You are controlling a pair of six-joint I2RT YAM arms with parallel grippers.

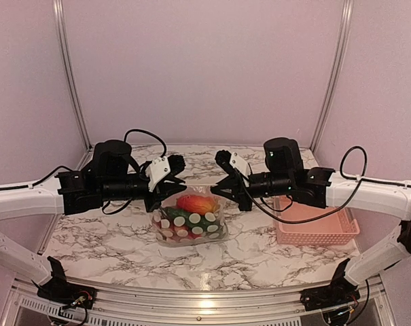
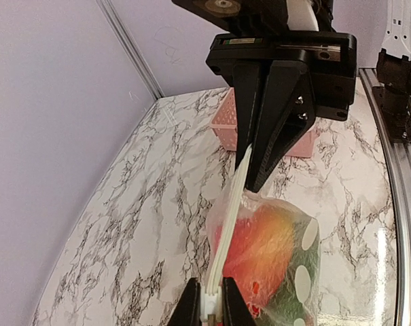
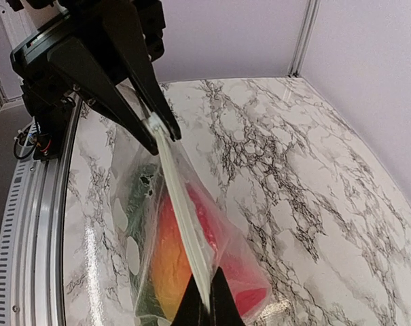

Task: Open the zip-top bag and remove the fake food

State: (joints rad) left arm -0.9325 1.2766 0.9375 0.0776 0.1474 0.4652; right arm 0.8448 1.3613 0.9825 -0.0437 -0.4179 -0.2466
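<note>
The left claw (image 2: 208, 295) is clamped on the slider of the bag's zip strip, and the right claw (image 3: 206, 293) is pinched shut on one end of the strip. The bag (image 1: 191, 221) stands on the table (image 1: 103, 248) between them, with the toy food (image 1: 197, 202) inside. Each claw seems to grip both lips together, so a pull may only stretch the strip or let it slip free. The pink basket (image 1: 317, 231) sits at 3 o'clock under the right arm (image 1: 368, 193), close enough to bump.

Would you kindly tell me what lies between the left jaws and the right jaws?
The zip strip of the zip-top bag spans that gap, held by its slider on the left and pinched at its end on the right, with the fake food below. Both wrist views show it.
</note>
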